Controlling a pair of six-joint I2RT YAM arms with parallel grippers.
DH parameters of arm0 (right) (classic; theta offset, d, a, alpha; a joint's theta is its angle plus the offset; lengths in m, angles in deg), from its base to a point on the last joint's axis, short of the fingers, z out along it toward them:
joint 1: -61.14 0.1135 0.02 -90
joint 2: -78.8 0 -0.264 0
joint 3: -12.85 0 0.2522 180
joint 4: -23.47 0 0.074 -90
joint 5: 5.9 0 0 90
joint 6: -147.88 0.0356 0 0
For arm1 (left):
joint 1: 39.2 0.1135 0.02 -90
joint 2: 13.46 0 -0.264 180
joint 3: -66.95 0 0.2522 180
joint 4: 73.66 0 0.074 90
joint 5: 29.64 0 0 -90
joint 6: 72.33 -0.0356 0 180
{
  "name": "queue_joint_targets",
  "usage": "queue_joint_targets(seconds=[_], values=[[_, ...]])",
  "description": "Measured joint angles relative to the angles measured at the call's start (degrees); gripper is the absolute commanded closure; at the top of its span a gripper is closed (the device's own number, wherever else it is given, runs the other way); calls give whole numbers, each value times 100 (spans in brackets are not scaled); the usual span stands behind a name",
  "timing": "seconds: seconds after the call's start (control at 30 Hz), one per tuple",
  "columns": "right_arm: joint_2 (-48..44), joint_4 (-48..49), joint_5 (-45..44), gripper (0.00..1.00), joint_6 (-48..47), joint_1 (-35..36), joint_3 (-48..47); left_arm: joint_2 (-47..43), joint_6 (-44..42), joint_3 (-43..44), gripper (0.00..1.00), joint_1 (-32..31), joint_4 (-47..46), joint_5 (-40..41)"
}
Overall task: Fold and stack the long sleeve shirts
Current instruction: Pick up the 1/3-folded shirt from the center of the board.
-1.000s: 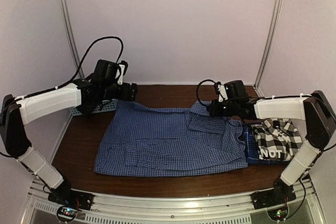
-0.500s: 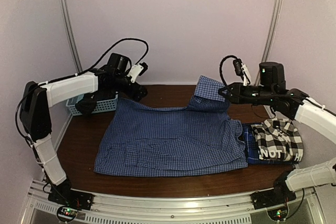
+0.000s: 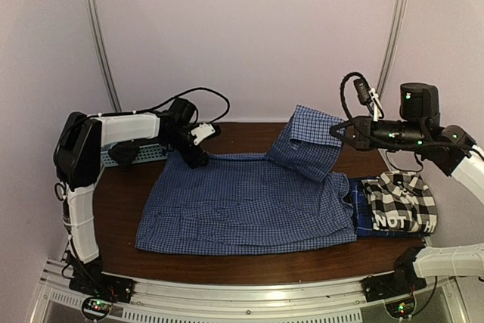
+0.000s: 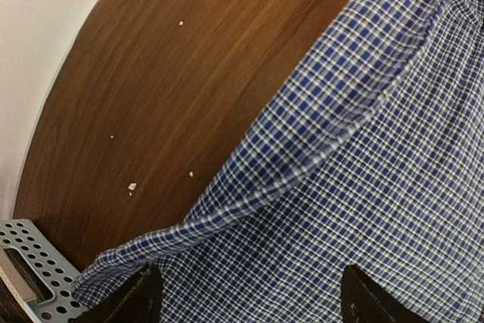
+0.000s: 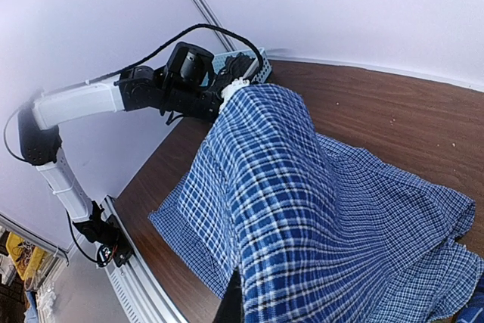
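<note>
The blue fine-check shirt (image 3: 249, 202) lies spread across the middle of the table. My right gripper (image 3: 342, 132) is shut on a part of the shirt's far right side and holds it up above the table. In the right wrist view the cloth (image 5: 302, 209) drapes over the gripper, and only one dark finger (image 5: 231, 304) shows. My left gripper (image 3: 198, 153) is low at the shirt's far left corner. In the left wrist view it (image 4: 253, 300) is open, with its fingertips (image 4: 144, 296) wide apart over the cloth (image 4: 355, 187). The black-and-white plaid shirt (image 3: 401, 198) lies folded at the right, on the darker blue one (image 3: 363, 218).
The light blue lattice basket (image 3: 136, 153) stands at the far left behind my left arm. Its corner shows in the left wrist view (image 4: 30, 270). Bare brown table (image 3: 242, 135) lies behind the shirt. A metal rail (image 3: 249, 296) runs along the near edge.
My right gripper has risen and moved right, lifting the shirt part off the table. My left gripper has come down and right to the shirt's far left corner.
</note>
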State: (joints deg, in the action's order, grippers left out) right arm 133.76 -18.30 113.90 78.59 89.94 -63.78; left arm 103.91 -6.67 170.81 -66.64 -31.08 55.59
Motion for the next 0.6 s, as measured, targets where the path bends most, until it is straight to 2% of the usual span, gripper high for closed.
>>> queue_joint_targets(seconds=[0.6], values=[[22,-691,0,100,-90,0,0,723,-931,811,25,125,103,72]])
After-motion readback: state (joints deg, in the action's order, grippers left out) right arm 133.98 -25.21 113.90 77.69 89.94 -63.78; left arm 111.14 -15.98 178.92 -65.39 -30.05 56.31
